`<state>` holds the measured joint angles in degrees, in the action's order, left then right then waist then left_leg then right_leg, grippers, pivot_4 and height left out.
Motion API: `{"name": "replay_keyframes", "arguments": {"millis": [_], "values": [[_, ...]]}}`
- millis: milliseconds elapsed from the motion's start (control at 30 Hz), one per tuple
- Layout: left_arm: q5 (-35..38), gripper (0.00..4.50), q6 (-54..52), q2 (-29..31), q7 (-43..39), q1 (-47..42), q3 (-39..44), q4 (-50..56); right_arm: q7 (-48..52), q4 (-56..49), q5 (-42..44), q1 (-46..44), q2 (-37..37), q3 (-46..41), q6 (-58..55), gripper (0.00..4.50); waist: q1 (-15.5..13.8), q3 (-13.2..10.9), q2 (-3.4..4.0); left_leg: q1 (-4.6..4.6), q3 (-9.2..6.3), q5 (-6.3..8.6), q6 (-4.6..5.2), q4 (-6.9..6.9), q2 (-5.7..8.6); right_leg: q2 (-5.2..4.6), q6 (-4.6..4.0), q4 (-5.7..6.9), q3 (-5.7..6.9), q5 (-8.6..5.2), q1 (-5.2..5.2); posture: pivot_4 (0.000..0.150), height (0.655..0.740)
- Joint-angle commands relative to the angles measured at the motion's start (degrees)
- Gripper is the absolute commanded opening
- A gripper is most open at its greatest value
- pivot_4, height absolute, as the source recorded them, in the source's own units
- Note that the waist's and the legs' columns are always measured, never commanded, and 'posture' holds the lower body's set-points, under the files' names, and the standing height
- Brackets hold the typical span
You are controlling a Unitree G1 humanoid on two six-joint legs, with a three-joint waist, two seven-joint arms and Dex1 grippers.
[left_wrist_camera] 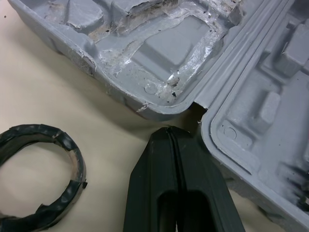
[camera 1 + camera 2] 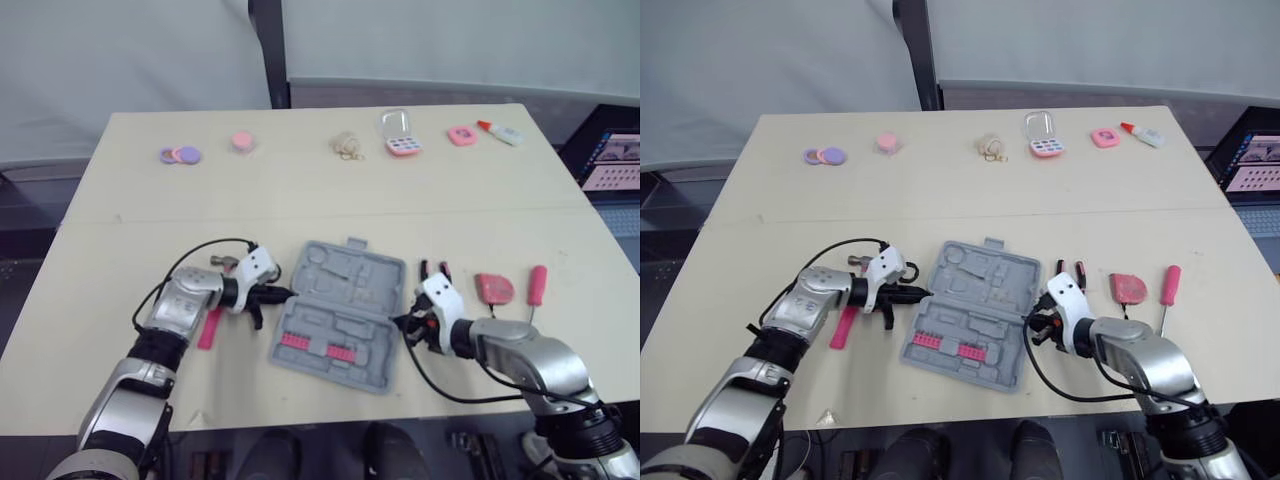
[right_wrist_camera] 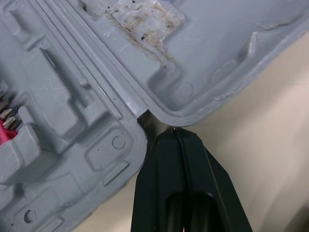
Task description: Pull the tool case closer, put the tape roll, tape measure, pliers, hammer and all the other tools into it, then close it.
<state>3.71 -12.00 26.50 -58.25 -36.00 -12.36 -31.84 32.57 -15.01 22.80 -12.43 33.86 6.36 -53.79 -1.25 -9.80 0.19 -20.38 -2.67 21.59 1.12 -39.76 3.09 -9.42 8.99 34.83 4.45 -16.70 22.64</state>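
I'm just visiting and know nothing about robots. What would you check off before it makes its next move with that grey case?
1. Tool case open and lying flat: ok.
2. Left gripper shut, tip at the case's hinge notch: ok.
3. Right gripper shut, tip at the opposite hinge notch: ok.
4. Grippers in contact with the case: cannot tell.
5. Tape roll apart from the case edge: ok.
6. Tools packed: not ok; hammer, pliers and tape measure lie outside on the table.
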Motion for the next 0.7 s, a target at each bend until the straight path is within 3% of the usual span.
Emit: {"name": "replay_keyframes", "arguments": {"millis": [33, 400, 700], "values": [[-0.3, 0.03, 0.0, -0.8, -0.1, 0.2, -0.2, 1.4, 1.0, -0.5, -0.1, -0.5, -0.2, 0.0, 1.1, 0.01, 0.0, 0.0, 0.00, 0.00, 0.00, 0.00, 0.00, 0.00, 0.00, 0.00, 0.00, 0.00, 0.00, 0.00, 0.00, 0.150, 0.7400], [-0.1, 0.03, -2.4, -0.8, -1.0, 2.1, -0.5, 5.1, 1.6, -1.0, -0.5, -0.2, -0.5, 0.0, 1.3, 0.01, 0.1, 0.0, 0.00, 0.00, -0.01, 0.00, 0.00, 0.00, 0.01, 0.00, 0.00, 0.03, 0.00, 0.00, 0.00, 0.150, 0.7400], [2.0, 0.03, -10.4, 2.5, -1.9, 10.9, -0.4, 19.5, 3.0, -4.4, 0.8, 2.4, 0.3, -0.6, 0.8, 0.01, 0.4, 0.0, 0.01, 0.03, -0.31, 0.00, -0.01, 0.04, -0.02, 0.00, 0.00, 0.03, -0.01, 0.00, 0.01, 0.150, 0.7400]]}}
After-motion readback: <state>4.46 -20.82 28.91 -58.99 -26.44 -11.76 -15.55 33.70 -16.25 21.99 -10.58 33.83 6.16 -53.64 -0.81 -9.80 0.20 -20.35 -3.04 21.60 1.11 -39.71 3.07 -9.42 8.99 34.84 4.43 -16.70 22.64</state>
